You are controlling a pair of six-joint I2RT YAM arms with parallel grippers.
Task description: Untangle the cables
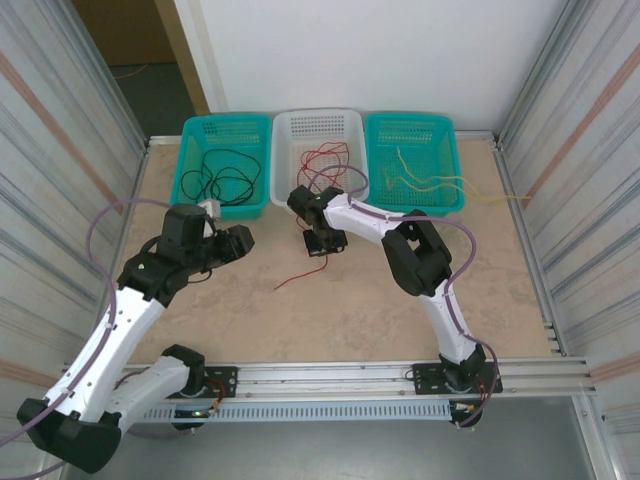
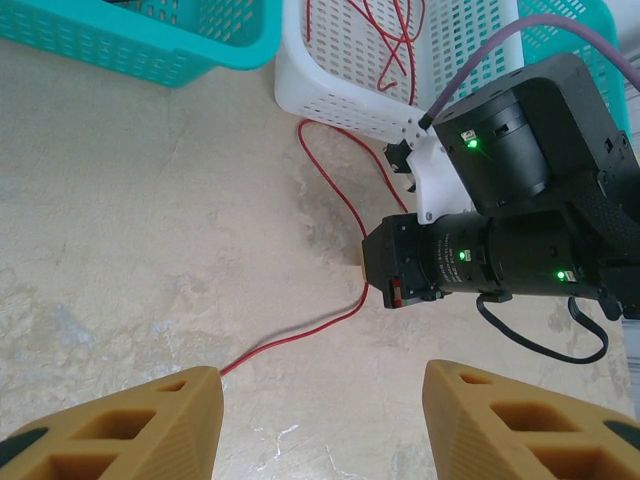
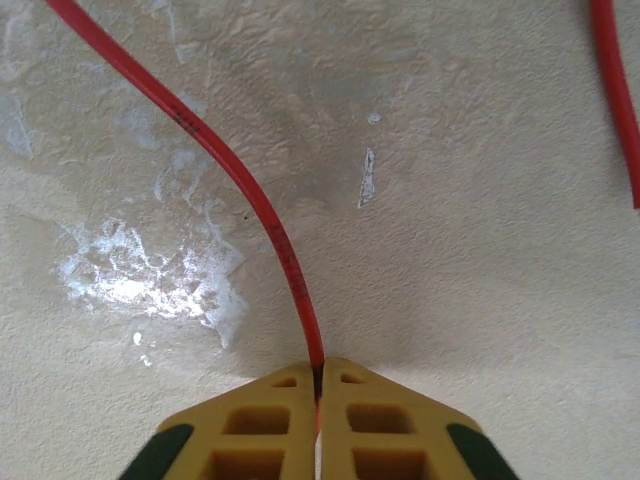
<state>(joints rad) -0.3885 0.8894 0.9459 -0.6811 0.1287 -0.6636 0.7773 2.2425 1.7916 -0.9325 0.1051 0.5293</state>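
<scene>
A thin red cable (image 1: 297,277) trails from the white basket (image 1: 317,121) down onto the tabletop. My right gripper (image 3: 319,372) is pressed low to the table and shut on this red cable (image 3: 240,185); the right gripper (image 1: 322,243) sits just below the white basket. In the left wrist view the same red cable (image 2: 330,190) runs from the basket under the right arm's wrist. My left gripper (image 2: 320,400) is open with bare table between its fingers, and in the top view the left gripper (image 1: 238,243) hovers left of the cable. Black cables (image 1: 222,180) lie in the left teal basket; pale yellow cables (image 1: 430,182) lie in the right teal basket.
Three baskets line the back of the table: left teal (image 1: 200,130), white, right teal (image 1: 440,125). A yellow wire end (image 1: 500,197) hangs over the right basket's rim onto the table. Corrugated walls close in both sides. The marbled tabletop (image 1: 330,320) lies open in front.
</scene>
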